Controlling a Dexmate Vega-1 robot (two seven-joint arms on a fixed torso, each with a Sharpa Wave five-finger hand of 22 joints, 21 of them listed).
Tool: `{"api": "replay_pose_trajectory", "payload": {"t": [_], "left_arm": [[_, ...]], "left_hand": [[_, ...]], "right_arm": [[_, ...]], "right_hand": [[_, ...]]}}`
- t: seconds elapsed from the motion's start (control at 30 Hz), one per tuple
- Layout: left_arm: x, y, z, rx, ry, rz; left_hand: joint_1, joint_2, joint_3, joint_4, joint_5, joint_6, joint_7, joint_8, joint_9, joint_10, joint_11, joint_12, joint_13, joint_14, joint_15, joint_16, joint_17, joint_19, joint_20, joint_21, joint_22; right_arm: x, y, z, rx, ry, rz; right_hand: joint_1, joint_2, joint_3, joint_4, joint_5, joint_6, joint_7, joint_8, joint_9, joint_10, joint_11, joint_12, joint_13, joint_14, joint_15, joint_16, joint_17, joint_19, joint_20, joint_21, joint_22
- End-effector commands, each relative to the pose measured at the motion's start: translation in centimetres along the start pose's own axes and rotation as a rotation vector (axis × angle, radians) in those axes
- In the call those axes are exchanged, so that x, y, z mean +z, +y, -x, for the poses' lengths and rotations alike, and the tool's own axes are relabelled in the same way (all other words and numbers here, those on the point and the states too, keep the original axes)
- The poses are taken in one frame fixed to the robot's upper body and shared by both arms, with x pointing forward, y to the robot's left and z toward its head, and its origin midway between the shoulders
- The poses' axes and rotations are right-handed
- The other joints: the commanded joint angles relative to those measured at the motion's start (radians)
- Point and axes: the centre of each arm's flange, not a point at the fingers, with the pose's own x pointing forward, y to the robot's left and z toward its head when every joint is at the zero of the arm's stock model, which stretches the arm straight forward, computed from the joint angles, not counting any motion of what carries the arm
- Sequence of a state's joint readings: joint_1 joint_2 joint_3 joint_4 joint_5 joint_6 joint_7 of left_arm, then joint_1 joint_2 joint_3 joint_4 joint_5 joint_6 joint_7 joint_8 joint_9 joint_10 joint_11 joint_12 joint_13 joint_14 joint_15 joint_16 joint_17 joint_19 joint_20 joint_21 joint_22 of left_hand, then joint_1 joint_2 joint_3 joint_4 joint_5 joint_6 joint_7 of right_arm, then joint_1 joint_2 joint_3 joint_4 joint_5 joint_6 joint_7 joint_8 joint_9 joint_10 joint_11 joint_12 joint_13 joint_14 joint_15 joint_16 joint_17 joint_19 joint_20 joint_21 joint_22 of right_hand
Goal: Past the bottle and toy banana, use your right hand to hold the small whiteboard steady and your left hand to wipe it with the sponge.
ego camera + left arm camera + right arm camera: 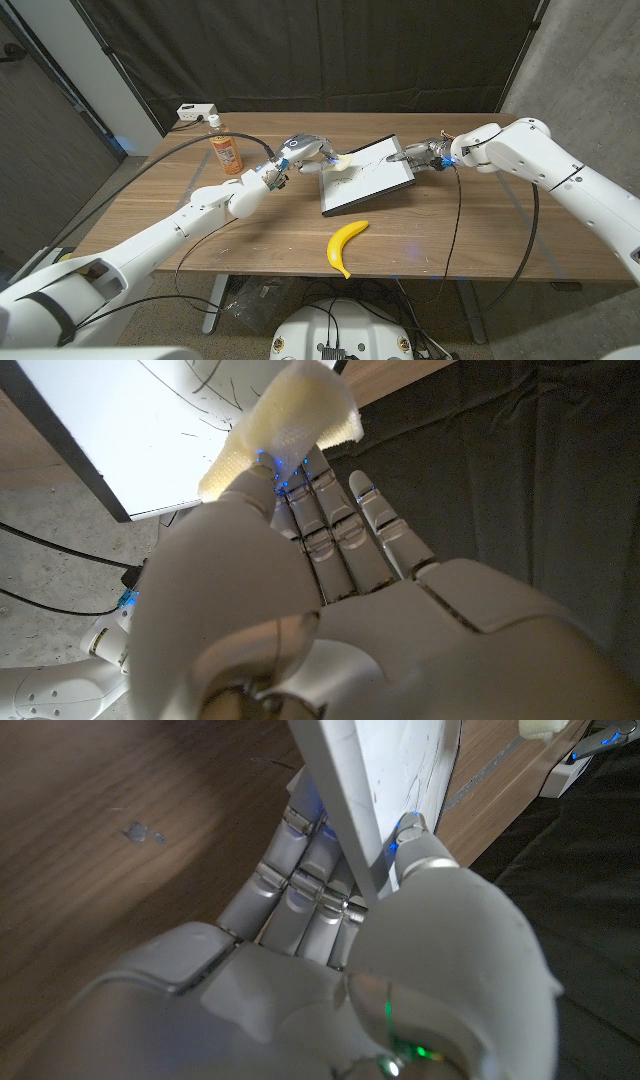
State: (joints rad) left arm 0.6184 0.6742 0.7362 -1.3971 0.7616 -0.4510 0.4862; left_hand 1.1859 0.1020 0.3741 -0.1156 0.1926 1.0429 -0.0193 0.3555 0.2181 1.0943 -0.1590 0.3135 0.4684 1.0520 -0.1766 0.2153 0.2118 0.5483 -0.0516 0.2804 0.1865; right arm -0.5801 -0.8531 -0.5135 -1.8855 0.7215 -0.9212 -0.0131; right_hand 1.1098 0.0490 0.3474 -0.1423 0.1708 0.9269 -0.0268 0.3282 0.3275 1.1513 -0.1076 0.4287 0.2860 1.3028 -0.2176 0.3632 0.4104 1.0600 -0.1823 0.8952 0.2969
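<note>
Whiteboard (367, 177) sits mid-counter (480, 235), past the banana (344, 246) at 6 o'clock and the bottle (226, 153) out at 9 o'clock. Right robot hand (422, 154) pinches its 3 o'clock edge, board between thumb and fingers. Left robot hand (305, 152) grips the sponge (340, 160) at the 10 o'clock corner. We're in the wiping step, I'd say; next calls for strokes across the marks while the right holds firm. One board, one sponge, one bottle, one banana.
</note>
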Motion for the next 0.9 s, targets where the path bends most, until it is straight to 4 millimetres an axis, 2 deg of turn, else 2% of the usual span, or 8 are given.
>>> {"api": "replay_pose_trajectory", "payload": {"t": [0.03,0.57,0.9], "left_arm": [[1.5,-2.2,-1.1,0.004,-0.047,0.019],[2.4,-5.1,-0.7,0.042,-0.057,0.007],[2.2,-6.1,-0.2,0.018,-0.061,0.022]], "left_hand": [[0.007,-0.001,0.002,0.007,0.006,0.002,0.006,0.005,-0.002,0.001,-0.001,-0.002,0.008,-0.003,-0.034,-0.001,0.004,0.005,-0.097,-0.004,-0.001],[0.011,-0.003,0.006,0.007,0.005,0.005,0.016,0.004,-0.009,0.007,0.009,-0.004,0.021,-0.003,-0.035,-0.001,0.005,-0.001,-0.093,-0.010,-0.001],[0.014,-0.004,0.009,0.008,0.005,0.007,0.014,0.004,-0.013,0.010,0.005,-0.007,0.027,-0.002,-0.036,0.000,0.006,-0.005,-0.091,-0.014,-0.001]], "right_arm": [[0.0,0.0,0.2,-0.001,-0.010,-0.008],[0.3,0.4,0.0,0.001,-0.013,-0.006],[0.5,0.4,0.2,-0.007,-0.008,-0.001]], "right_hand": [[0.065,0.070,0.000,-0.007,0.006,0.004,0.001,0.000,0.003,0.011,0.001,-0.001,0.003,0.002,-0.001,0.006,0.003,-0.004,-0.047,0.006,0.001],[0.065,0.070,0.000,-0.006,0.006,0.006,0.000,-0.003,0.004,0.010,0.001,-0.004,0.004,0.002,-0.001,0.005,0.005,-0.005,-0.047,0.013,-0.001],[0.065,0.070,-0.001,-0.006,0.006,0.006,0.000,-0.004,0.005,0.010,0.001,-0.005,0.004,0.001,-0.001,0.004,0.006,-0.008,-0.047,0.016,-0.004]]}}
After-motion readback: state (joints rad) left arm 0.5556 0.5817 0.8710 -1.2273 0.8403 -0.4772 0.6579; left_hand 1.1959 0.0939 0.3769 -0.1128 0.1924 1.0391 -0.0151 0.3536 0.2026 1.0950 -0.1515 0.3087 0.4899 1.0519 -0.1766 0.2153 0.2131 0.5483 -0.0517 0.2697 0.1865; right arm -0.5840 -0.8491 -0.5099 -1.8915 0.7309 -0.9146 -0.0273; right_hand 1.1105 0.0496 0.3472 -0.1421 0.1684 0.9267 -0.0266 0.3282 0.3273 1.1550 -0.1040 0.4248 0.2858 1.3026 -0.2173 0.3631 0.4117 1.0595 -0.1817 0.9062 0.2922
